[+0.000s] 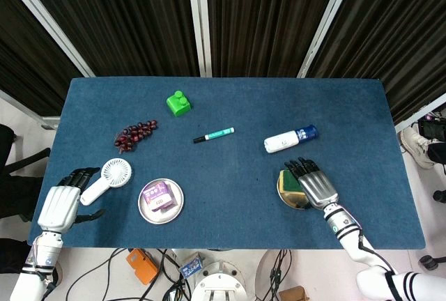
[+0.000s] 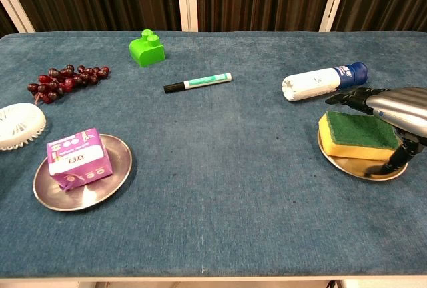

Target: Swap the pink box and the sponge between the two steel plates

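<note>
The green-topped yellow sponge [image 1: 286, 179] [image 2: 357, 132] lies on the right steel plate [image 1: 290, 202] [image 2: 363, 169]. My right hand [image 1: 317, 187] [image 2: 400, 105] hovers flat over the sponge's right part, fingers stretched out past its far edge and thumb hanging by the plate's front right rim; it grips nothing. The pink box [image 1: 158, 196] [image 2: 77, 158] sits on the left steel plate [image 1: 175, 210] [image 2: 115, 180]. My left hand [image 1: 58, 204] hovers over the table's front left corner beside the fan's handle, holding nothing; the chest view does not show it.
A white hand fan [image 1: 115, 173] [image 2: 20, 125] lies left of the left plate. Farther back are dark grapes [image 1: 136, 134] [image 2: 63, 78], a green block [image 1: 178, 102] [image 2: 147, 48], a green marker [image 1: 214, 134] [image 2: 198, 82] and a white bottle with a blue cap [image 1: 290, 139] [image 2: 323, 81] just behind the right plate.
</note>
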`<action>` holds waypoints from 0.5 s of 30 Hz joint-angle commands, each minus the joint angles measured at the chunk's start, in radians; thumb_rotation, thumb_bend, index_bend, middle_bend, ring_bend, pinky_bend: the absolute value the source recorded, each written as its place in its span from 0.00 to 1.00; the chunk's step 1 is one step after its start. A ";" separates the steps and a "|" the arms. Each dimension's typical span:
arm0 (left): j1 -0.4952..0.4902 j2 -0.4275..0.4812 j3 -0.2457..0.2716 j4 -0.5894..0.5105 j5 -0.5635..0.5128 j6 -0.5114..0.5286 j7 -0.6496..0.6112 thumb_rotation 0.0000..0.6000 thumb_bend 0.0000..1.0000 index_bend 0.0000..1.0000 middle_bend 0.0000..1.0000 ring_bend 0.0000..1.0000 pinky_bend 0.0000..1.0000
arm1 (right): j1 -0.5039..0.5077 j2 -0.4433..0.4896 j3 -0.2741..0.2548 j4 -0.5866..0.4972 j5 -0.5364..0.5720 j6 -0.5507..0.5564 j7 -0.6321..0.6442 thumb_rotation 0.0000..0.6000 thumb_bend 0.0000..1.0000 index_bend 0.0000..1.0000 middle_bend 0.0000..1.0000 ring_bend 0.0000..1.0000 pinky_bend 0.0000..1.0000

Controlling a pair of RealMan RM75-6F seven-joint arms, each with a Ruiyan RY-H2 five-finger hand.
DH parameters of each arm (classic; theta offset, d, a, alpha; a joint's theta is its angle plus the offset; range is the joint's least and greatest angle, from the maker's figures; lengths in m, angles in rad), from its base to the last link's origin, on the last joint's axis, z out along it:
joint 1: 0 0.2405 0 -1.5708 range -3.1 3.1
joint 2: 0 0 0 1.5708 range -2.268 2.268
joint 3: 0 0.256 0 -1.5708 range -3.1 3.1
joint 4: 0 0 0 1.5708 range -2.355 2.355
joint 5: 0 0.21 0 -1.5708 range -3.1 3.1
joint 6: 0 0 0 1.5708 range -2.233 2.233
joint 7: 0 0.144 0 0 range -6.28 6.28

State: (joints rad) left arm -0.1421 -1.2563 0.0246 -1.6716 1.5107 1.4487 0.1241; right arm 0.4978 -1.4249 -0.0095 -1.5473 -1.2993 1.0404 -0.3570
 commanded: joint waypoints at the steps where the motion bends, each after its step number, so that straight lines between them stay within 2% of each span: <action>1: 0.009 0.009 0.005 -0.003 0.012 0.012 -0.012 1.00 0.06 0.16 0.18 0.16 0.31 | -0.022 0.038 -0.015 -0.040 -0.041 0.042 0.003 1.00 0.22 0.00 0.00 0.00 0.09; 4: 0.029 0.027 0.017 0.000 0.041 0.046 -0.045 1.00 0.06 0.16 0.18 0.16 0.31 | -0.067 0.089 -0.041 -0.083 -0.121 0.140 0.009 1.00 0.22 0.00 0.00 0.00 0.06; 7: 0.063 0.048 0.032 0.033 0.063 0.098 -0.074 1.00 0.06 0.16 0.13 0.09 0.27 | -0.149 0.155 -0.082 -0.109 -0.215 0.296 -0.016 1.00 0.22 0.00 0.00 0.00 0.01; 11: 0.131 0.021 0.026 0.137 0.037 0.187 -0.011 1.00 0.06 0.06 0.03 0.00 0.15 | -0.301 0.218 -0.128 -0.101 -0.250 0.508 -0.066 1.00 0.22 0.00 0.00 0.00 0.00; 13: 0.166 -0.002 0.032 0.165 0.012 0.205 -0.043 1.00 0.07 0.05 0.02 0.00 0.10 | -0.379 0.219 -0.141 -0.062 -0.246 0.599 -0.022 1.00 0.22 0.00 0.00 0.00 0.00; 15: 0.182 -0.009 0.047 0.185 0.020 0.203 -0.126 1.00 0.07 0.05 0.02 0.00 0.08 | -0.440 0.207 -0.143 -0.005 -0.244 0.666 0.060 1.00 0.21 0.00 0.00 0.00 0.00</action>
State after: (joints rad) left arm 0.0142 -1.2449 0.0562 -1.5172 1.5368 1.6327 0.0798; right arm 0.1818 -1.2446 -0.1183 -1.6141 -1.5152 1.5747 -0.3725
